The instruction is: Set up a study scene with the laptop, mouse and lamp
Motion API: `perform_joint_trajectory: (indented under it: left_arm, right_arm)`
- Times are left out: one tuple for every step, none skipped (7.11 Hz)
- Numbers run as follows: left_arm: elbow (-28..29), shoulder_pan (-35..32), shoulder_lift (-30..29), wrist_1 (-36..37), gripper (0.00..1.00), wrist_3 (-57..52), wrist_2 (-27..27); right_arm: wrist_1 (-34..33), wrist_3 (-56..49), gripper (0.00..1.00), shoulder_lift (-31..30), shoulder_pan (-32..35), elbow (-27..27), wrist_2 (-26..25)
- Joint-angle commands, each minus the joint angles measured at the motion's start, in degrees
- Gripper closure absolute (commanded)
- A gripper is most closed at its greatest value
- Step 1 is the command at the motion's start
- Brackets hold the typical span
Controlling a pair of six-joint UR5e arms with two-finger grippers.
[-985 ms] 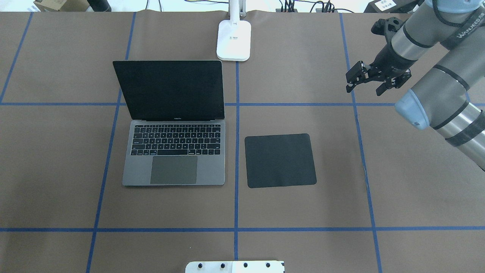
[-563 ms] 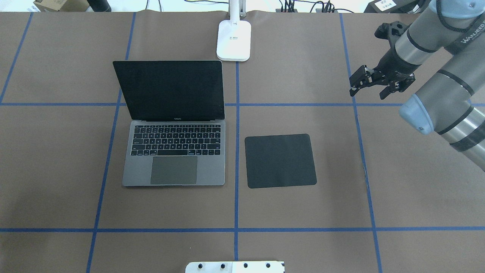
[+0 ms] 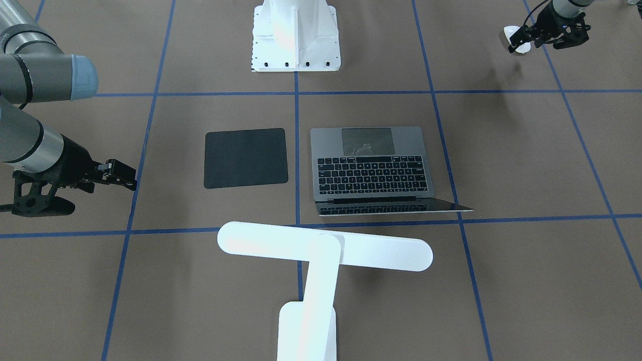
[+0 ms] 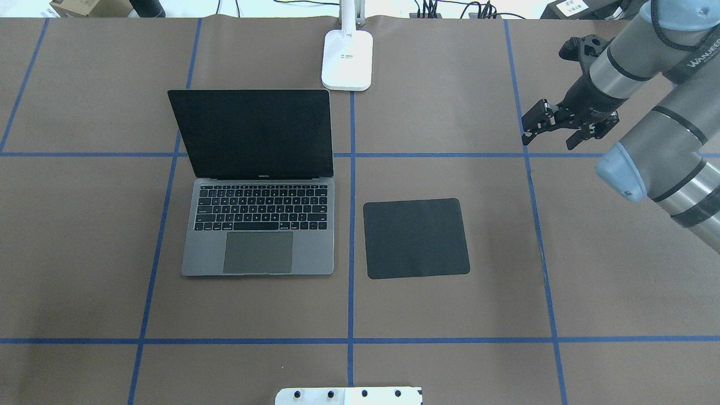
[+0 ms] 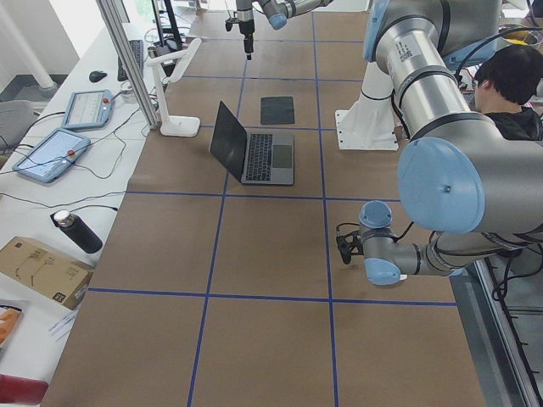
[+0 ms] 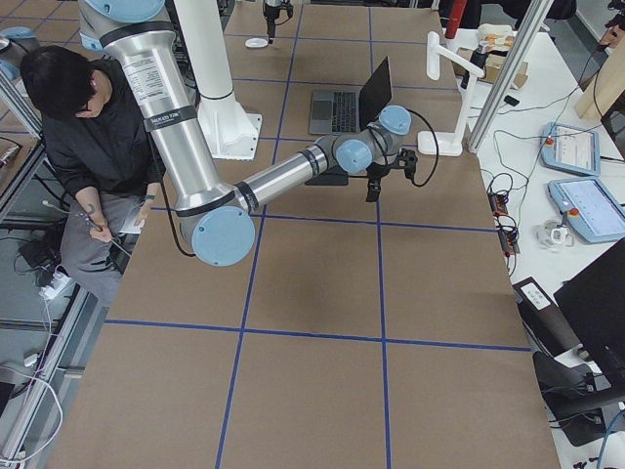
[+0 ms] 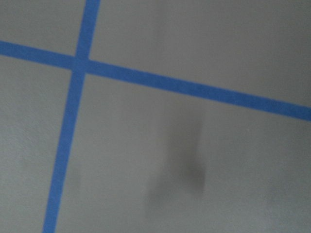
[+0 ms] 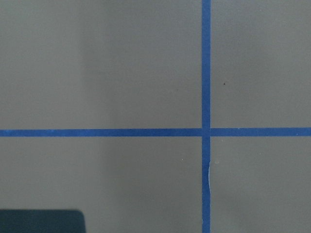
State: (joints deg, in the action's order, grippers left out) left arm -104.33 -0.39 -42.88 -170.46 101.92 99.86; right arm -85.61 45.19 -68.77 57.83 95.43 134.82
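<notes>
On the bench (image 4: 450,315) the laptop (image 4: 257,230) stands open, with the mousepad (image 4: 416,238) just to its right. The lamp (image 4: 347,59) stands behind the laptop's right rear corner. The mouse (image 3: 517,41) lies well off to the laptop's left, level with the pedestal (image 3: 295,35).

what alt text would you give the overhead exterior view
An open grey laptop sits left of centre on a brown table with a blue grid, a black mousepad flat just to its right. The white base of the lamp stands at the far edge, and the right gripper hangs over the table's right side; no mouse shows.
</notes>
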Motion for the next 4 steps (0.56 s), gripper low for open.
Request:
perform_joint_trajectory:
  left_arm:
    - [-0.2,1.4,1.7,-0.6,0.0,0.1,0.0]
    - [-0.2,2.3,1.6,-0.5,0.0,0.3,-0.1]
    - [-0.2,2.9,1.3,-0.3,0.0,0.6,-0.2]
    - [0.0,4.3,1.2,-0.1,0.0,1.7,-0.4]
  right_arm:
    - [0.0,0.1,0.01,-0.1,-0.2,0.0,0.0]
    - [0.0,0.1,0.01,-0.1,-0.3,0.0,0.0]
    - [0.0,0.1,0.01,-0.1,-0.4,0.0,0.0]
    - [0.0,0.1,0.01,-0.1,-0.4,0.0,0.0]
